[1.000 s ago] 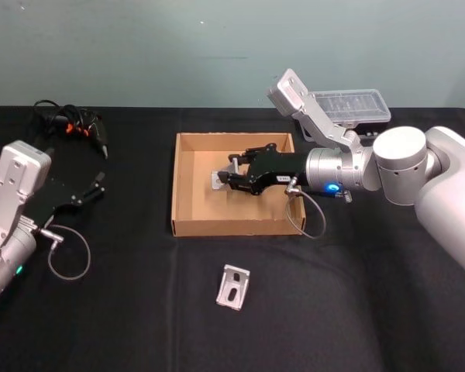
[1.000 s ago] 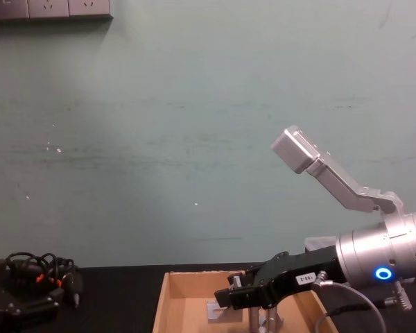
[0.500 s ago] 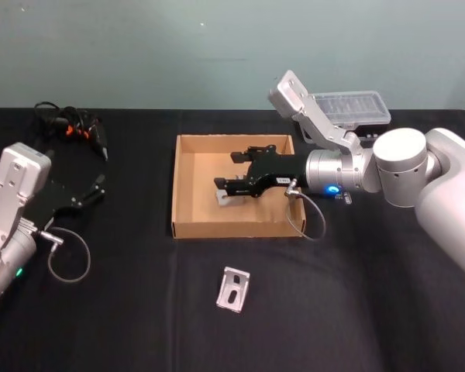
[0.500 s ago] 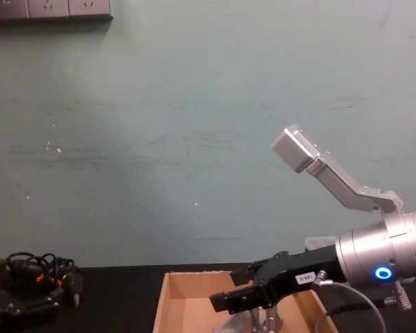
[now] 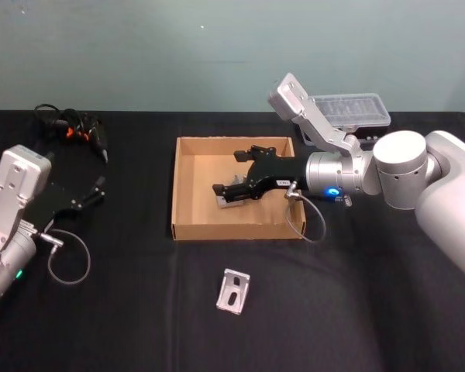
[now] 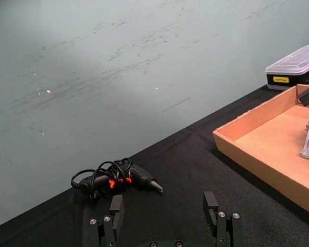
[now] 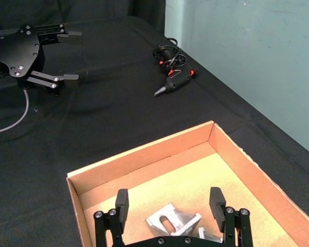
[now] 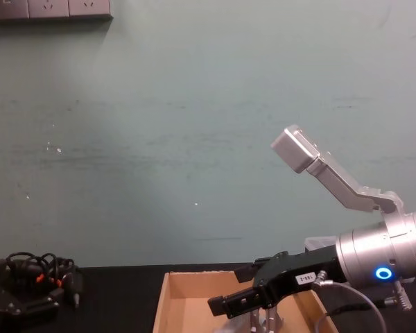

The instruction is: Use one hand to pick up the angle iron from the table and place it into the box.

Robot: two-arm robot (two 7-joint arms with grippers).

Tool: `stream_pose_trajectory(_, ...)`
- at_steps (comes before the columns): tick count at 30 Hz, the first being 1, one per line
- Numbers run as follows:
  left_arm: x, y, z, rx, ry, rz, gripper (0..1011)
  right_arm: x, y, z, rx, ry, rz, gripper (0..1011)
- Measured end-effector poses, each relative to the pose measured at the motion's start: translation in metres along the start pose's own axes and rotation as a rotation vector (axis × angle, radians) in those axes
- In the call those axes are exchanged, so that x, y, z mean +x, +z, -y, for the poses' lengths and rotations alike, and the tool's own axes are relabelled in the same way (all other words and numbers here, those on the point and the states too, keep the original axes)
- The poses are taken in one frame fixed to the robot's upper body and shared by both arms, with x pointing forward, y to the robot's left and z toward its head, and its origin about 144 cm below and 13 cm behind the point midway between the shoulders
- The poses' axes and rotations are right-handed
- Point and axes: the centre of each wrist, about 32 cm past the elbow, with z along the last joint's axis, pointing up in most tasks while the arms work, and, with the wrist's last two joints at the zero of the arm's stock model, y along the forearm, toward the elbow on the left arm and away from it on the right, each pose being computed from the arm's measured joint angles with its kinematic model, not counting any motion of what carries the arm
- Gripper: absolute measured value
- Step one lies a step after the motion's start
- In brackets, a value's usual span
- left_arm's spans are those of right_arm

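Note:
The tan cardboard box (image 5: 187, 169) sits mid-table. At least two silver angle irons lie on its floor, one seen close up as the angle iron (image 7: 173, 221) just beyond my right gripper (image 7: 169, 201). That right gripper (image 5: 232, 172) hovers over the box, open, with nothing held. Another angle iron (image 5: 233, 291) lies on the black table (image 5: 124, 310) in front of the box. My left gripper (image 5: 93, 192) rests open at the left, well away from the box (image 6: 257, 159).
A clear-lidded plastic case (image 5: 350, 108) stands behind the right arm. A tangle of black cables with orange bits (image 5: 71, 128) lies at the back left. Bare tabletop stretches between the box and the left arm.
My right gripper, shut on an angle iron a second ago, has opened. The iron now lies on the box floor. The left arm has barely shifted.

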Motion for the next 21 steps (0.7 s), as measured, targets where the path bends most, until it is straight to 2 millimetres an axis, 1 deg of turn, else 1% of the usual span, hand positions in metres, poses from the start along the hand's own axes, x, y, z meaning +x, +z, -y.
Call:
stream_pose_trajectory(8, 0.000, 0.000, 0.000, 0.000, 0.000, 0.000, 1011, 0.000, 0.000, 0.000, 0.001, 0.000, 0.000, 1000)
stream_pose_trajectory(12, 0.000, 0.000, 0.000, 0.000, 0.000, 0.000, 1011, -0.002, 0.001, 0.005, 0.012, -0.002, 0.000, 1000)
stream_pose_trajectory(19, 0.000, 0.000, 0.000, 0.000, 0.000, 0.000, 1011, -0.014, 0.002, 0.019, 0.029, 0.006, 0.002, 1000)
stream_pose_trajectory(21, 0.000, 0.000, 0.000, 0.000, 0.000, 0.000, 1011, -0.021, 0.003, 0.026, 0.037, 0.013, 0.005, 1000)
